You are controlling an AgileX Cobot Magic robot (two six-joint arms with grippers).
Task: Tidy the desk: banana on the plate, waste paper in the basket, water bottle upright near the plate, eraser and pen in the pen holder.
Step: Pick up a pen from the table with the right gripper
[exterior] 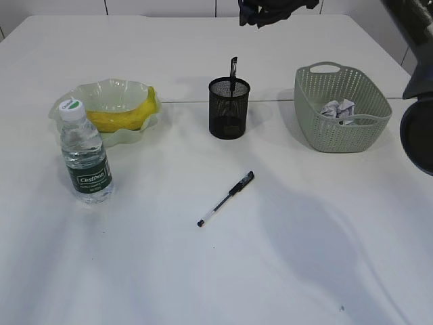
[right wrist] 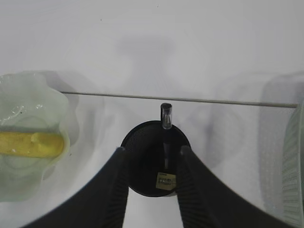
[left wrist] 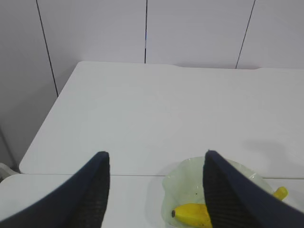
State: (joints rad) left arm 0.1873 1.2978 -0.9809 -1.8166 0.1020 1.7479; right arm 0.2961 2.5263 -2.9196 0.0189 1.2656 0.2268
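Observation:
The banana (exterior: 125, 116) lies on the pale green plate (exterior: 115, 91), and the water bottle (exterior: 84, 156) stands upright in front of it. Crumpled waste paper (exterior: 338, 110) rests in the green basket (exterior: 342, 135). The black mesh pen holder (exterior: 229, 108) has one pen (exterior: 233, 74) in it; a second pen (exterior: 226, 198) lies on the table. High over the holder, my right gripper (right wrist: 151, 149) is open and looks down on the eraser (right wrist: 166, 182), which lies loose inside. My left gripper (left wrist: 156, 153) is open and empty above the table left of the plate (left wrist: 190, 185).
A seam (exterior: 183, 102) runs across the white table behind the plate and holder. Part of the right arm (exterior: 418, 128) hangs dark at the exterior view's right edge, beside the basket. The wall (left wrist: 142, 28) stands behind the table's far edge.

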